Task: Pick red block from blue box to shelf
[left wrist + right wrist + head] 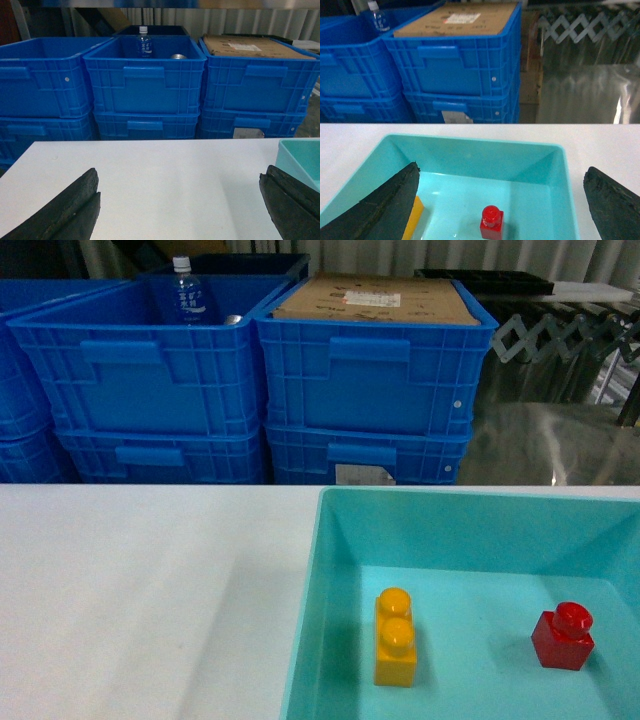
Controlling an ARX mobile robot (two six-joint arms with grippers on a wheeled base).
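— White laminate, is that the bench [130, 590] from the head camera?

— Yes, plain and matte. At its right sits the blue box [310, 640], with the red block [562, 636] upright on its floor toward the right, well apart from a yellow brick [395, 637]. Behind the bench stand stacked dark blue crates [150, 390]; one holds a water bottle [187, 292], another carries cardboard [375, 300].

— And the left wrist view?

— The left claw [180, 210] hovers wide over bare bench, pads far apart, holding nothing; the box's corner shows at the right edge.

— The right wrist view?

— The right claw [502, 205] is spread wide above the box, the red block between its fingers, untouched. Crinkled silvery sheeting [585, 90] lies beyond.
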